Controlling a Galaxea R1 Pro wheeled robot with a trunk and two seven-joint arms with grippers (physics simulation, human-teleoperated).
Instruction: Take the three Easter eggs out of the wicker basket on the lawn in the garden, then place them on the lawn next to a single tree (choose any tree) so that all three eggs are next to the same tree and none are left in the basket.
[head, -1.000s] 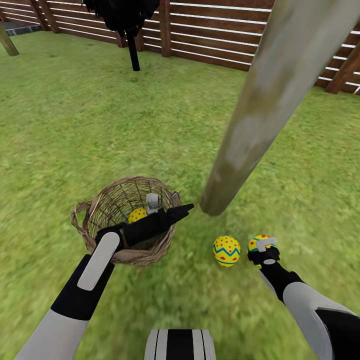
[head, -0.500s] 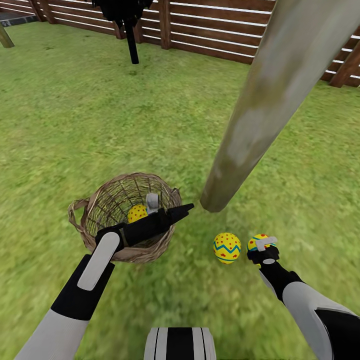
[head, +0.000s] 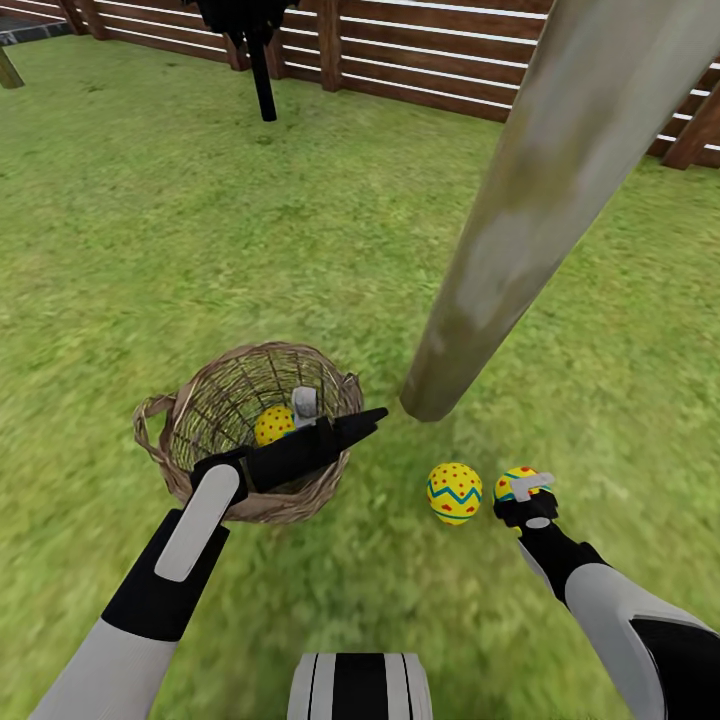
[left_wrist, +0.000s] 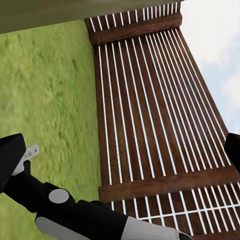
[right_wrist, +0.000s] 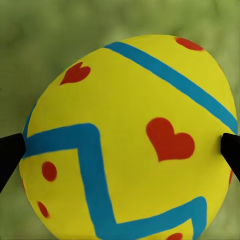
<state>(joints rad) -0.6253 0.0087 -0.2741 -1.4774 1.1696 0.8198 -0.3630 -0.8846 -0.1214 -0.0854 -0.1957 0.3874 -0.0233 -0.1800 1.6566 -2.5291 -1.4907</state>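
Easter eggs sit in three spots: one (head: 271, 424) lies inside the wicker basket (head: 190, 480) beneath the left forearm, one (head: 454, 492) rests on the lawn (head: 200, 230) just beside the right claw (head: 528, 487) on its inner side, and the third (head: 516, 482) is between the right claw's fingers. In the right wrist view that egg (right_wrist: 130, 140) sits between the two dark fingertips (right_wrist: 10, 155), which stand at its two sides, spread about as wide as the egg; they appear to touch it, so the claw looks closed around the egg, low over the grass. The right arm reaches forward and down from the lower right, its wrist pointing at the ground near the foot of the tree (head: 520, 210), whose pale trunk meets the grass just ahead of the claw. The left arm stretches forward across the basket's near rim, its claw (head: 345, 425) over the right rim and pointing toward the trunk base. In the left wrist view its dark fingertips sit at opposite edges, well apart, with nothing between them, facing the slatted fence (left_wrist: 150, 110) and grass.
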